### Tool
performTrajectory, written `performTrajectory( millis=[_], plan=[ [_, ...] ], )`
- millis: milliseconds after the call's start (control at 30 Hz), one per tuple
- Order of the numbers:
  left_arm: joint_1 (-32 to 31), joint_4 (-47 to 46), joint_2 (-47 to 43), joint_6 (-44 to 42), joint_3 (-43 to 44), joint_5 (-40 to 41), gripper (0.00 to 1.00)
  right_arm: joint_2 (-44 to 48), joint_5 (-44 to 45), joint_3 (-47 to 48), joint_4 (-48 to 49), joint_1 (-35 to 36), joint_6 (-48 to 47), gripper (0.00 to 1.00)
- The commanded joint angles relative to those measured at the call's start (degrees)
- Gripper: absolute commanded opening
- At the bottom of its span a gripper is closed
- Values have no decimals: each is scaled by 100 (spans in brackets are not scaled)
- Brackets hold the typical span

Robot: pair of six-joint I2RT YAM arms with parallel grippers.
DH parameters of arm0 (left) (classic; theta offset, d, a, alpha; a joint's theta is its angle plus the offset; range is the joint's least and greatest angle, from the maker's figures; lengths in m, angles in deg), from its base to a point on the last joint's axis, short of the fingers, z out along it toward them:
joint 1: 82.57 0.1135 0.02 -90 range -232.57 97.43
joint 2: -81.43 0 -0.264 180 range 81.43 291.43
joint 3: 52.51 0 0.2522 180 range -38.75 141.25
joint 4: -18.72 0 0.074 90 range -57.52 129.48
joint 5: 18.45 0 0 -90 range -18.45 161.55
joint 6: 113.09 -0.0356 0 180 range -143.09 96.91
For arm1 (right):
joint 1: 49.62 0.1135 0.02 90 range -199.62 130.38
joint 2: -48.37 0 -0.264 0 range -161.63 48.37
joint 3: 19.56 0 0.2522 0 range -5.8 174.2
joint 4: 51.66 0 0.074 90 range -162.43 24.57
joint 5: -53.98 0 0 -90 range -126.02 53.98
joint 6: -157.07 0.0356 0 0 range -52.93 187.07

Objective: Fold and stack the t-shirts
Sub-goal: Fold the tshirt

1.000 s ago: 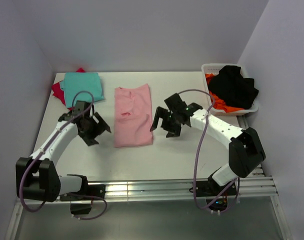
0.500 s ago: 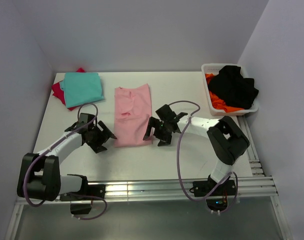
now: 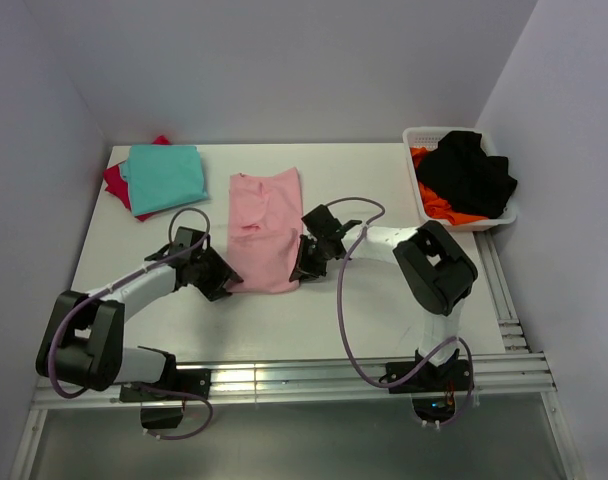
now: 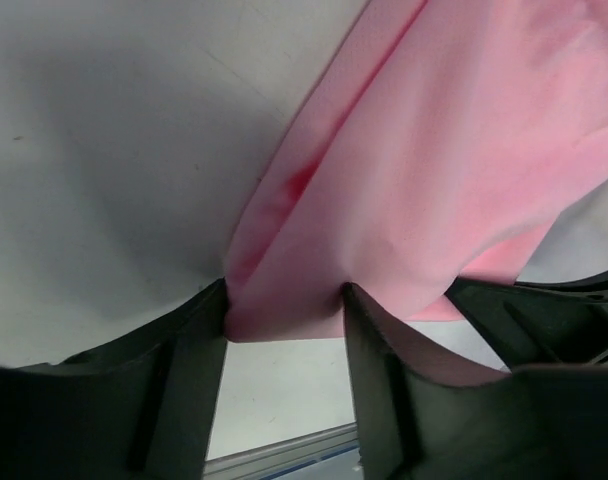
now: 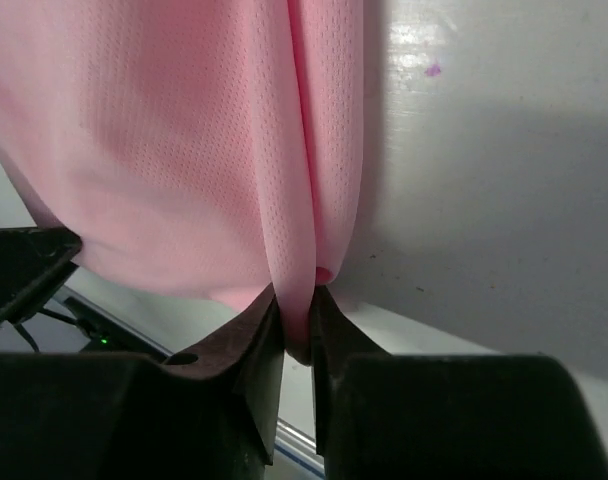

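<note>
1. Narrowed both sets of jaws from wide open within the last second, and swung in low from either side onto the pink shirt (image 3: 266, 230).
2. Began closing, with the left gripper (image 4: 284, 312), on the shirt's 7 o'clock corner: jaws about half apart, bunched cloth filling the gap and touching both fingers.
3. Clamped, with the right gripper (image 5: 296, 318), a thin fold at the 5 o'clock corner: jaws nearly together, cloth spreading away beyond the tips.
4. Judged as the grasp for the next fold almost made: both near corners between the jaws, nothing lifted yet, probably to be carried toward 12 o'clock to halve the strip.
5. Stretched both arms low across the table (image 3: 384, 300), forearms angled inward, wrists close to the surface, fingers meeting the hem from about 8 and 4 o'clock.
6. Left the shirt flat at the table's centre, a long narrow strip running from 6 to 12 o'clock.
7. Farther out, untouched: teal shirt (image 3: 166, 175) folded at 10 o'clock on top of the red shirt (image 3: 114, 183); basket (image 3: 416, 134) of dark and orange clothes at 2 o'clock, well apart.
</note>
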Motion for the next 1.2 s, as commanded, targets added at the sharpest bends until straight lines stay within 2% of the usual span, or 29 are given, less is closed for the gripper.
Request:
performTrajectory(
  millis=[0,33,67,100,133,200,233,267,467,633,800,933,1167],
  plan=[
    [-141,-231,129,260,12,163,52,-38,50,102,-121,21,-178,19],
    [-158,-248,164,269,21,172,41,-12,41,93,-130,21,-196,15],
    [-176,-239,200,269,47,172,38,15,24,41,-139,13,-240,10],
    [-185,-222,252,269,109,190,35,50,41,14,-165,-5,-258,1],
    [-202,-170,279,260,144,233,25,111,41,-21,-191,-14,-275,0],
    [-211,-99,288,217,258,269,18,199,41,-144,-218,-31,-302,0],
    [-220,-3,288,208,302,347,5,313,59,-231,-235,-49,-319,0],
    [-238,233,253,199,407,391,0,375,68,-284,-297,-49,-328,0],
    [-475,1095,-519,85,409,497,0,1367,68,-1180,-385,-31,-170,0],
    [-738,2167,-1811,198,171,620,0,2711,129,-1918,-648,109,137,0],
    [-756,3108,-2935,383,293,541,0,3923,278,-2122,-1368,267,427,0],
    [-756,3627,-3201,410,653,541,0,4514,358,-2122,-1870,320,586,0],
    [-756,3953,-2676,208,1664,664,0,4840,306,-2016,-2424,320,586,0]
  ],
)
